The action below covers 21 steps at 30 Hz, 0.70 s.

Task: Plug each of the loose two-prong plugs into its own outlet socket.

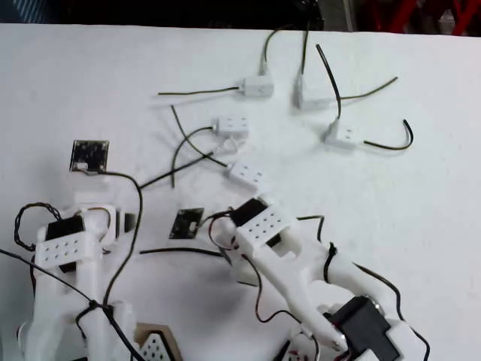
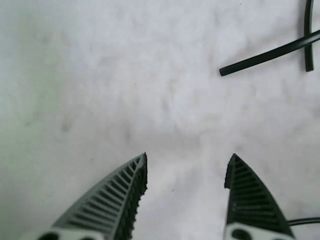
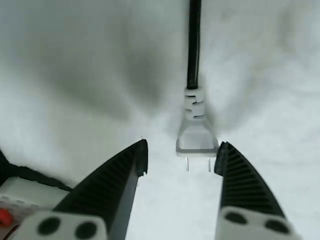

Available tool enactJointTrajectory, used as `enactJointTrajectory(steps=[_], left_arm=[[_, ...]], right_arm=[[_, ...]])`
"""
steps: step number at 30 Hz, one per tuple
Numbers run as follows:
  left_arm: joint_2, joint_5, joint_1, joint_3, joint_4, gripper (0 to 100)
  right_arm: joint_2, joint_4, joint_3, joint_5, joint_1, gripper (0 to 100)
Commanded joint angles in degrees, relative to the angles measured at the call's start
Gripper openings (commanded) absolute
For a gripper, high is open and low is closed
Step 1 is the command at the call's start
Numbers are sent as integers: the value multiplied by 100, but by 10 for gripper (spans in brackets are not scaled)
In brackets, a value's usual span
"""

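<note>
Right claw (image 3: 183, 145), spread, straddles the prong end of the two-prong plug (image 3: 196, 135), which lies flat on the surface (image 3: 75, 75). Its prongs face the claw and its cord (image 3: 193, 45) runs straight away. Left claw (image 2: 187, 157), also spread, hangs farther from the plug.

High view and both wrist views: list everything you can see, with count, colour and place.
table: one, white, under everything.
connector blocks: five, white with dark cords, spread over the far middle of the table.
two-prong plug: one, white on a black cord, flat on the table.
cord ends: two, black, on bare table in the left wrist view.
square boards: two, black, left half of the table.
arms: two, white, at the near edge.
left gripper: one, dark, open over bare table.
right gripper: one, dark, open, the plug's prongs pointing between its tips.
</note>
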Motion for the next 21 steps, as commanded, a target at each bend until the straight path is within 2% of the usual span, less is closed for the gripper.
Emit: enactJointTrajectory(steps=[1,6,11,16,21], left_arm=[[-180,35,92,-79,-123,256],[-180,35,92,-79,-123,256],[-180,35,92,-79,-123,256],[-180,35,92,-79,-123,256],[-180,35,92,-79,-123,256]], right_arm=[[4,-31,-62,-44,-48,211],[4,4,-132,-62,-57,211],[4,224,-510,-484,-136,142],[4,330,-527,-536,-505,141],[66,303,-466,-756,-532,140]])
